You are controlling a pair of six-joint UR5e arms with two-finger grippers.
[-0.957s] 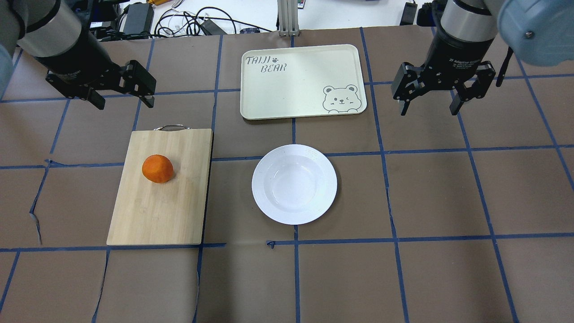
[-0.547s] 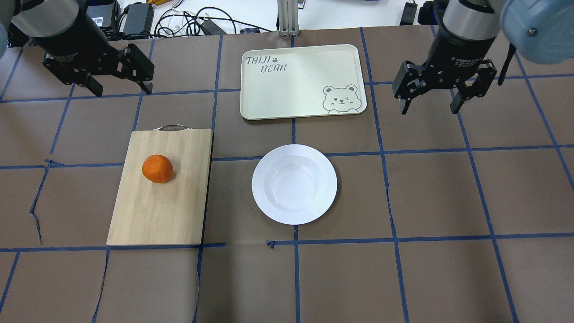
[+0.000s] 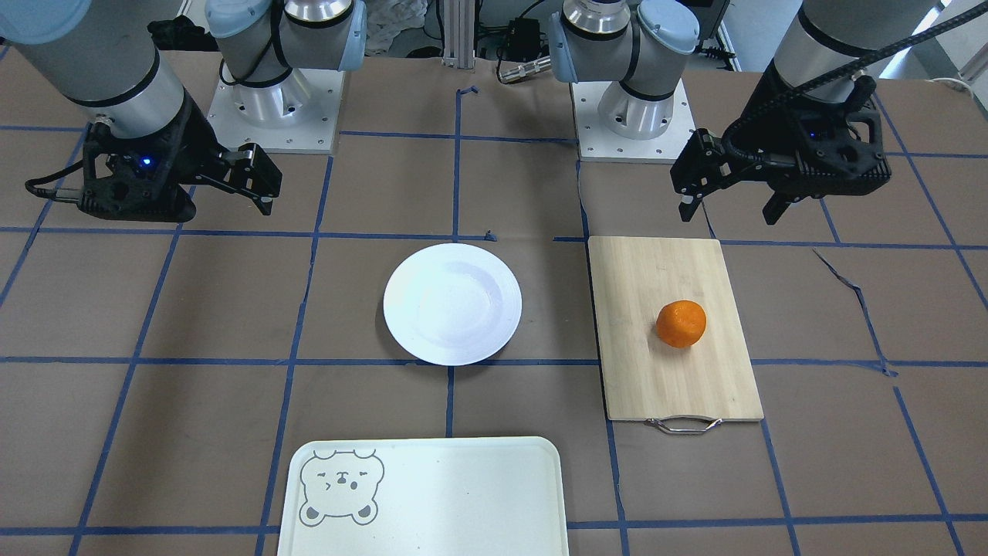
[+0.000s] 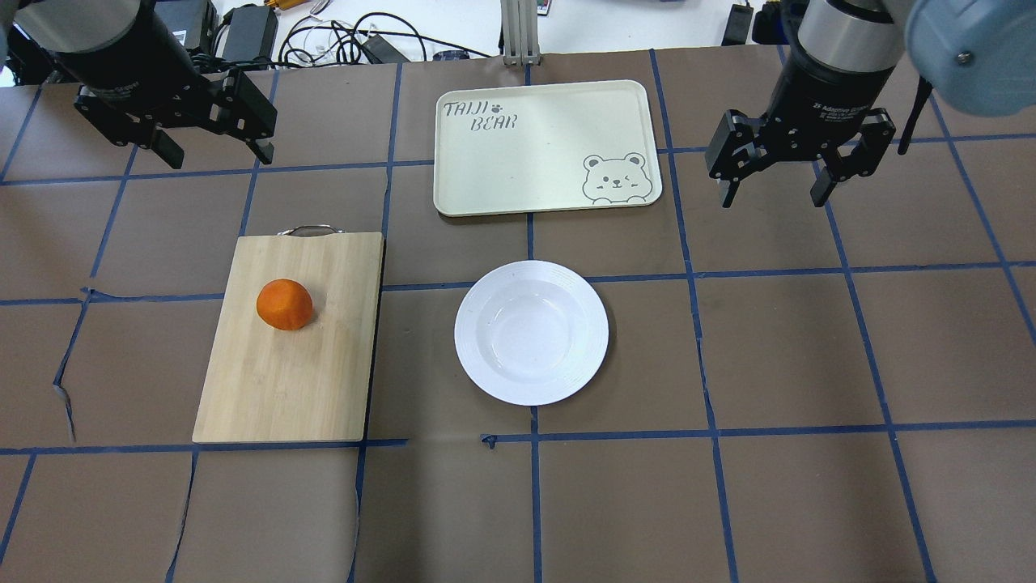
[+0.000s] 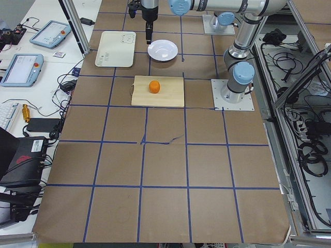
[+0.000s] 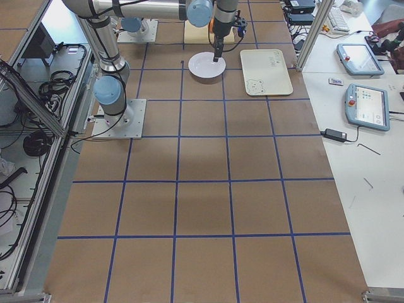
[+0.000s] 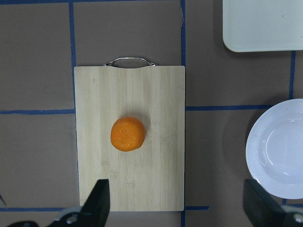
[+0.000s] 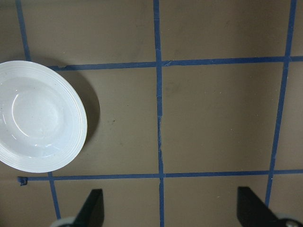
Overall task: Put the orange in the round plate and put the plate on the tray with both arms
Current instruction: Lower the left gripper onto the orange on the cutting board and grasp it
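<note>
Brown gridded tabletop (image 4: 809,364): orange (image 4: 284,304) on the cutting board (image 4: 283,380), round plate (image 4: 531,332) bare. My left claw (image 4: 217,155) and right claw (image 4: 773,198) hang spread, empty; next, I reckon, left should lower over the orange.

The orange (image 4: 284,304) has dull, dimpled skin, the cutting board (image 4: 283,380) is pale grained wood with a shiny metal handle (image 4: 307,230), the round plate (image 4: 595,332) is glossy white, the tray (image 4: 534,154) smooth matt cream, and the table cover (image 4: 728,502) matt brown paper.

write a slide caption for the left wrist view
Left end effector open over the orange on the cutting board; round plate and tray corner at the frame's edge.
</note>
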